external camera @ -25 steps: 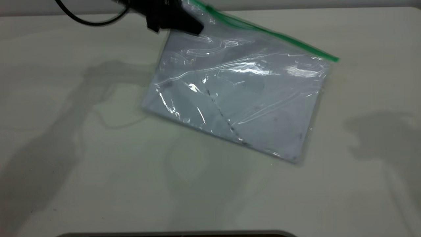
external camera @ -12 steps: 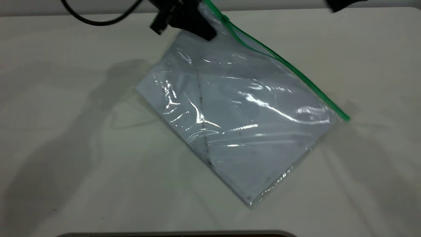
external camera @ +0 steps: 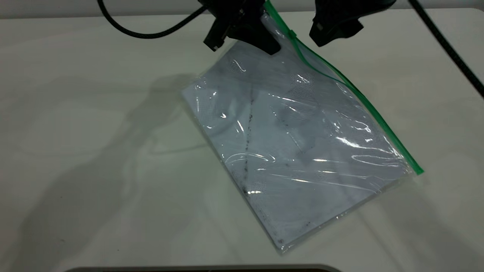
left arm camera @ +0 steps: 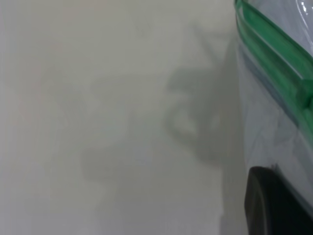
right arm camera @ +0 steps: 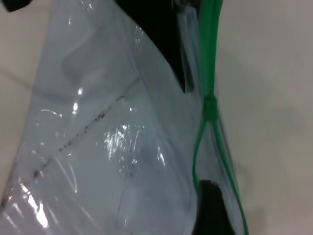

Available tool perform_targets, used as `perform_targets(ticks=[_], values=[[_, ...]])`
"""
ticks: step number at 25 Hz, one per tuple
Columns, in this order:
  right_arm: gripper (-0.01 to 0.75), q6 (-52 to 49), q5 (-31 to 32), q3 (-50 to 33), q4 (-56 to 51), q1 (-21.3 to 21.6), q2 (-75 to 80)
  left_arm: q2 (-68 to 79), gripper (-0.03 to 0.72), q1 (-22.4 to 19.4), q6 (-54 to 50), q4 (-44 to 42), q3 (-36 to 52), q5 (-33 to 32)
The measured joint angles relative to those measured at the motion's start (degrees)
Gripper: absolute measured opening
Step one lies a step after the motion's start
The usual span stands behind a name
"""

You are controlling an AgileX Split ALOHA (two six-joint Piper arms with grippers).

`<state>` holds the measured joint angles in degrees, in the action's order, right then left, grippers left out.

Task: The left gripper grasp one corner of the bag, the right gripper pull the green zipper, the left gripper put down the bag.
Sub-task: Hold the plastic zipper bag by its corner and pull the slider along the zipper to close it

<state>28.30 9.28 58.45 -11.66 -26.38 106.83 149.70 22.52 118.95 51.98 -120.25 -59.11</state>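
The bag (external camera: 302,151), a clear pouch with white paper and a dark smudge line inside, hangs tilted, its lower corner on the table. My left gripper (external camera: 261,37) is shut on its top corner at the far edge. In the left wrist view one of its fingers (left arm camera: 274,205) lies against the bag. The green zipper (external camera: 363,100) runs down the bag's right edge, with its slider tab (external camera: 292,34) near the top. My right gripper (external camera: 332,36) hovers open just right of the slider, apart from it. In the right wrist view the zipper (right arm camera: 210,49) splits into two tracks below the slider (right arm camera: 210,105).
The pale table (external camera: 94,170) stretches bare to the left and front of the bag. Thick black cables cross the top left (external camera: 151,34) and the right edge (external camera: 453,49). A dark rim (external camera: 204,269) shows at the front edge.
My left gripper moved right with the bag's corner, and the bag swung so that the zipper edge slopes steeply down to the right. My right gripper came in at the top right, close to the slider.
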Motion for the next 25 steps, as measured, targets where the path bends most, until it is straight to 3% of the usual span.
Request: perform_targets(ticks=[7, 20, 25], values=[[0.542, 0.00, -3.99, 0.01, -0.19, -0.40, 2.09, 0.00, 0.053, 0.77, 1.40, 0.00, 0.00, 1.24], [0.542, -0.06, -4.45, 0.05, -0.43, -2.25, 2.15, 0.00, 0.053, 2.78, 2.06, 1.74, 0.00, 3.06], [0.501, -0.16, -4.47, 0.05, -0.67, -2.25, 2.20, 0.00, 0.053, 3.31, 2.12, 2.20, 0.00, 3.06]])
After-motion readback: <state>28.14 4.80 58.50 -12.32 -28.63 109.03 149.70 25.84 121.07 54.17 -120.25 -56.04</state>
